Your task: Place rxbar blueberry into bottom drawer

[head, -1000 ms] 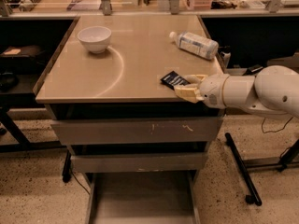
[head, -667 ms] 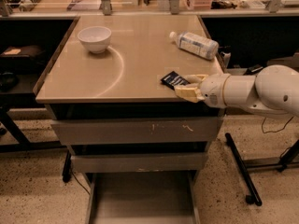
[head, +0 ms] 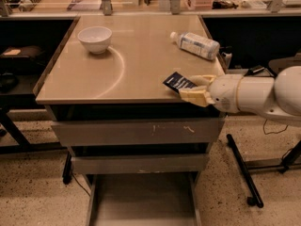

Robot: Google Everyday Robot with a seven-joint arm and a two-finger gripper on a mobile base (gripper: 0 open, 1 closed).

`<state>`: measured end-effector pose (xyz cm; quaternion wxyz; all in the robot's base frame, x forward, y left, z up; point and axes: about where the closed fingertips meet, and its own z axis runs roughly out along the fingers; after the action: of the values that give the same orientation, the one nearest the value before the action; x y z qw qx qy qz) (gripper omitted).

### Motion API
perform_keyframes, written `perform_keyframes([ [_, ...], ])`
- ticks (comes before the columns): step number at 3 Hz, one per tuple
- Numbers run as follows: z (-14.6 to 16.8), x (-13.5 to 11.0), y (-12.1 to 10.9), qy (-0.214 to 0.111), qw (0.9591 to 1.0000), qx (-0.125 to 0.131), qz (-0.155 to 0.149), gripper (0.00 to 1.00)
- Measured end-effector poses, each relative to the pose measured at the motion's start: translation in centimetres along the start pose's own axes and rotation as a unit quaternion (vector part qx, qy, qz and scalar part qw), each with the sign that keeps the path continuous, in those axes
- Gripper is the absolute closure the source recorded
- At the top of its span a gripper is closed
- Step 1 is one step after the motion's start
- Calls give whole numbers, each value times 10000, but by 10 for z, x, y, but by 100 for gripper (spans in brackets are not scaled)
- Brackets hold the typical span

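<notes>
rxbar blueberry [head: 178, 82] pinched between gripper fingers [head: 194, 97] on tabletop [head: 136, 65].

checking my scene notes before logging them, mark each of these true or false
1. The bowl sits at the back left of the tabletop. True.
2. The bottle stands upright. False: it lies on its side.
3. The bottom drawer is pulled out. True.
4. The blue bar lies in that drawer. False: it is up near the tabletop's front right edge.
5. The gripper hovers over the bowl. False: it reaches in from the right, at the bar.
</notes>
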<state>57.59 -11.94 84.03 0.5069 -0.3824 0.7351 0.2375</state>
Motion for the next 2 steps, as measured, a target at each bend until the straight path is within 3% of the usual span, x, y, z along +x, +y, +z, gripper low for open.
perform_keyframes([
  [1,-48,-33,64,-410,9971,-457,-448,100],
  [2,-93,-24,104,-610,9943,-491,-728,100],
])
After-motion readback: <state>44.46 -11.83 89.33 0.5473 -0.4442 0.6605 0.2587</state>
